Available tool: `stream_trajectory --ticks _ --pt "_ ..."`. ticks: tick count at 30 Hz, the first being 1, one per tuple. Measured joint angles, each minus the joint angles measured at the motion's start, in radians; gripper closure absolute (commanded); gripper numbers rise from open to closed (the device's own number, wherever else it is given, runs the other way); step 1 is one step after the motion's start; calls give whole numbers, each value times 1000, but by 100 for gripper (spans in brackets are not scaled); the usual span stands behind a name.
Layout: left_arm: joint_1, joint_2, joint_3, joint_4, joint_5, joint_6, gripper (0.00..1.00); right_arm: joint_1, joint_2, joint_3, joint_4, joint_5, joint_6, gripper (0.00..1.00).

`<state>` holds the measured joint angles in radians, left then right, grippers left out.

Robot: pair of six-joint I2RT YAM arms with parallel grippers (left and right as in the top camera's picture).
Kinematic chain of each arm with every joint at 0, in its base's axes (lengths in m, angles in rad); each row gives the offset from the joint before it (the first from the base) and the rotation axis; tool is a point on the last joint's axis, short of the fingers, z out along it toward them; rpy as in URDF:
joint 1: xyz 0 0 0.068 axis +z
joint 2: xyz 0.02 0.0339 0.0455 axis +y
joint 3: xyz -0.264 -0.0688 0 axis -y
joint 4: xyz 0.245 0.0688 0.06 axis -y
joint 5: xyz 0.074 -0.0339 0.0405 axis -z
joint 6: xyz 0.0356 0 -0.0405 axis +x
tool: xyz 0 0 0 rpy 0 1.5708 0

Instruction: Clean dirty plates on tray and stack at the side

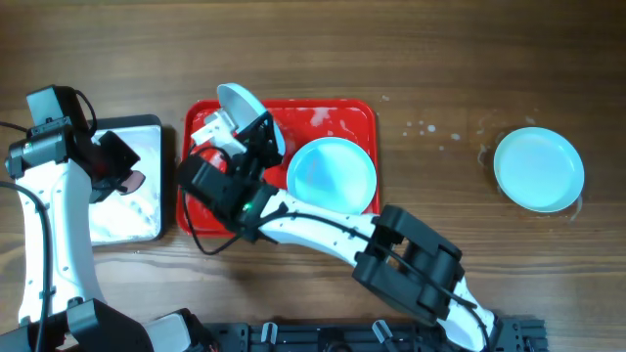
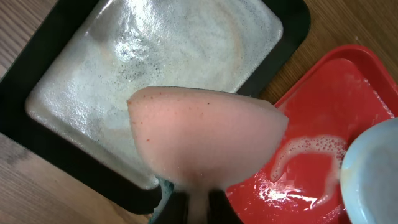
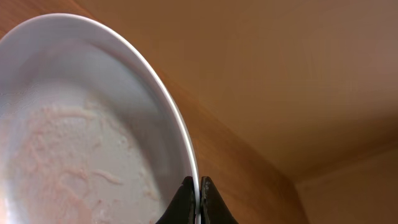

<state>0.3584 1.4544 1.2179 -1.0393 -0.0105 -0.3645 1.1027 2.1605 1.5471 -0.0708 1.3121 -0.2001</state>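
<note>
On wooden table [image 1: 440, 59], far left: black-rimmed silver metal tray [image 1: 132, 217], filmed with pale foam. Above its middle, pink sponge [image 2: 205, 134], rounded and bulging. Farther right, scattered water droplets [image 1: 423, 129] on bare wood.

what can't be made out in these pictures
Overhead: the right arm hides the left part of the bright red plastic tray.
Left wrist: the pink foam sponge covers most of the left fingers.
Right wrist: the tilted pale turquoise plastic plate is cut off by the left and bottom edges; its underside is unseen.
</note>
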Motion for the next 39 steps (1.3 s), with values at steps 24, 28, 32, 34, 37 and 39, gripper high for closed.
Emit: stream_trajectory --ticks 24,28,32,34,37,39 --pt "0 0 0 -4 0 0 96 27 0 0 1 65 -57 96" --pt "0 0 0 -8 0 0 96 43 0 0 1 39 -57 96" --pt "0 0 0 -8 0 -2 96 49 0 0 1 30 -57 96" --pt "0 0 0 -8 0 -11 96 48 0 0 1 30 -57 96" --pt "0 0 0 -8 0 -16 96 49 0 0 1 22 -57 96" --pt "0 0 0 -8 0 -18 96 49 0 0 1 9 -57 96"
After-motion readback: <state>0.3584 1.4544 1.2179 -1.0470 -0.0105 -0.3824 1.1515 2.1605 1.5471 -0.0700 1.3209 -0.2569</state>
